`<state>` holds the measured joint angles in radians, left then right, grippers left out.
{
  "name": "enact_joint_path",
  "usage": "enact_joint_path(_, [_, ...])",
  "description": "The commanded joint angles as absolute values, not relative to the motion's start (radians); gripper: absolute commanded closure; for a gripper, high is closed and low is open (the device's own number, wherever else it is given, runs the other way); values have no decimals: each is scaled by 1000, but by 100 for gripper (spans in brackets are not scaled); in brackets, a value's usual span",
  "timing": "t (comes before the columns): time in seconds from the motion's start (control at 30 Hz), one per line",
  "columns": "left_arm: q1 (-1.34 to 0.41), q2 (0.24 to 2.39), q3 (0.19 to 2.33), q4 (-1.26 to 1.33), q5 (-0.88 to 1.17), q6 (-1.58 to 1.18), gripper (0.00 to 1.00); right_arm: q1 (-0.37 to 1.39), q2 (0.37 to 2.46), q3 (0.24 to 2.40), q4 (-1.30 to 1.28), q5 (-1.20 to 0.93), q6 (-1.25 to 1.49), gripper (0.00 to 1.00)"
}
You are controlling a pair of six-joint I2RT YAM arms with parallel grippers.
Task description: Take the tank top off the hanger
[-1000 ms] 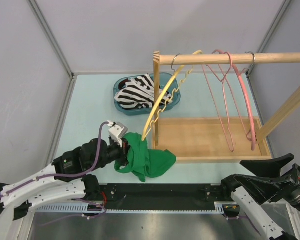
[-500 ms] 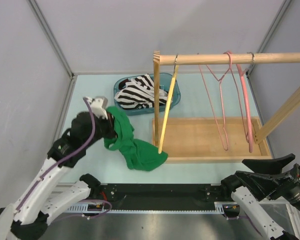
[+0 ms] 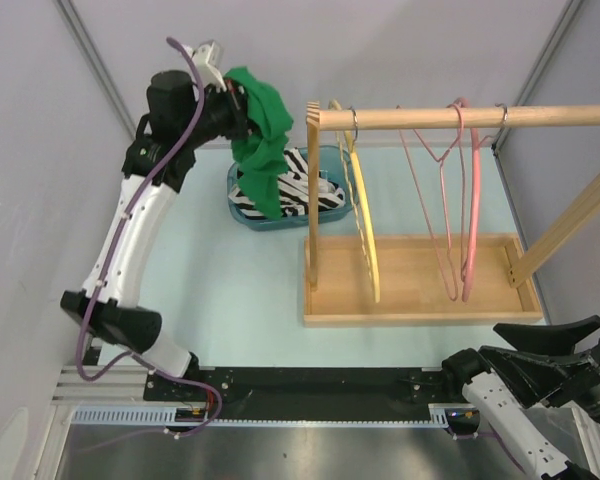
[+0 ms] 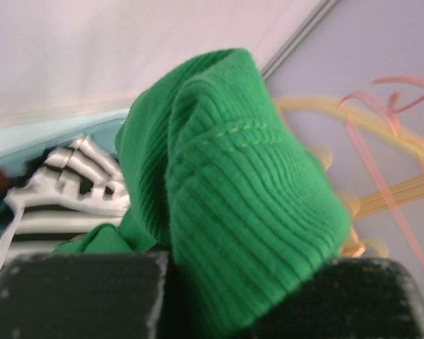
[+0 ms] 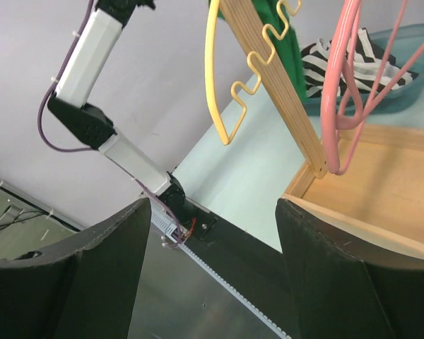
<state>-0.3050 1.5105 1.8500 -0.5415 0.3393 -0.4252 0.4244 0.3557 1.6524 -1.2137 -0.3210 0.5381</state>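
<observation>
My left gripper (image 3: 232, 100) is raised high at the back left, shut on the green tank top (image 3: 263, 140). The top hangs bunched from it, above the teal basket (image 3: 236, 205). In the left wrist view the ribbed green tank top (image 4: 240, 183) fills the space between my dark fingers (image 4: 78, 296). The yellow hanger (image 3: 365, 220) hangs bare on the wooden rod (image 3: 430, 118), apart from the top. My right gripper (image 3: 525, 350) stands open high at the near right, holding nothing; the yellow hanger (image 5: 226, 106) shows above it in the right wrist view.
A striped garment (image 3: 300, 190) lies in the basket. Two pink hangers (image 3: 460, 200) hang further right on the rod. The rack's wooden tray base (image 3: 420, 300) and its upright post (image 3: 312, 200) stand right of centre. Grey walls close in the left and back.
My left arm has swung up and back, carrying the green top from the table by the rack's front corner to above the basket. The yellow hanger has swung back to hang straight.
</observation>
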Motion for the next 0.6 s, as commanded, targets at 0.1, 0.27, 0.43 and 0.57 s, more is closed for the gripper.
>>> enact_joint_path(0.1, [-301,1732,2172,-489,522,-508,100,436,345,1611,-1221,-279,511,24])
enact_joint_path(0.27, [-301,1807,2120,-359,552,-518,100,442,334,1574,-1221,-264,511,24])
enact_joint_path(0.43, [-301,1945,2132,-313,566,-515,100,448,267,1473,-1235,-239,575,25])
enact_joint_path(0.57, [-301,2037,2166,-307,552,-493,100,451,192,1407,-1272,-210,626,26])
